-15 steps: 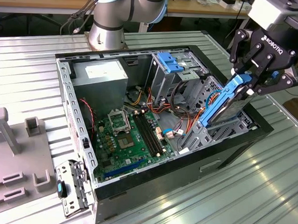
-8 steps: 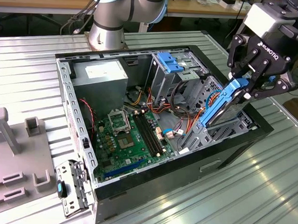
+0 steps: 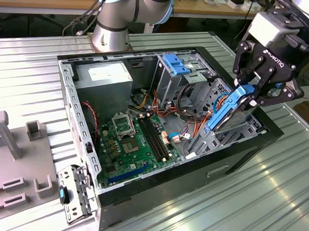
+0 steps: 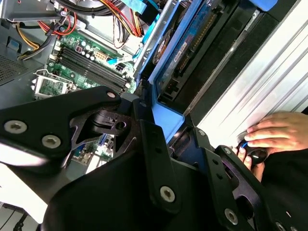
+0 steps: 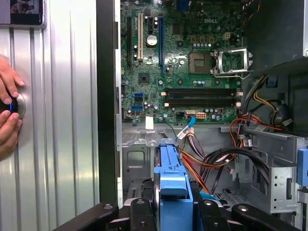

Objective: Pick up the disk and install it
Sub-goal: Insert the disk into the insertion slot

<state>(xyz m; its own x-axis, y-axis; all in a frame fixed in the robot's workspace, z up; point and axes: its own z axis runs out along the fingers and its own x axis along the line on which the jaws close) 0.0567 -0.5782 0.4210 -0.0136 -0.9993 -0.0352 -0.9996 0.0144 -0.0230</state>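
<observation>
The disk (image 3: 222,115) is a grey drive in a bright blue carrier rail. It stands tilted on edge at the open computer case's (image 3: 80,142) side on the exterior view's right, its lower end inside the metal drive cage (image 3: 236,131). My gripper (image 3: 250,95) is shut on its upper end. In both wrist views the blue carrier sits between my black fingers: in the second wrist view the disk (image 4: 169,118) and gripper (image 4: 172,134), in the first wrist view the disk (image 5: 172,173) and gripper (image 5: 173,211).
Inside the case lie a green motherboard (image 3: 135,140), a grey power supply (image 3: 105,76), a blue caddy (image 3: 178,62) and bundles of coloured cables (image 5: 226,159). A person's hands (image 5: 7,110) rest on a round knob on the ribbed metal table (image 3: 275,194). Grey fixtures (image 3: 18,139) stand at the exterior view's left.
</observation>
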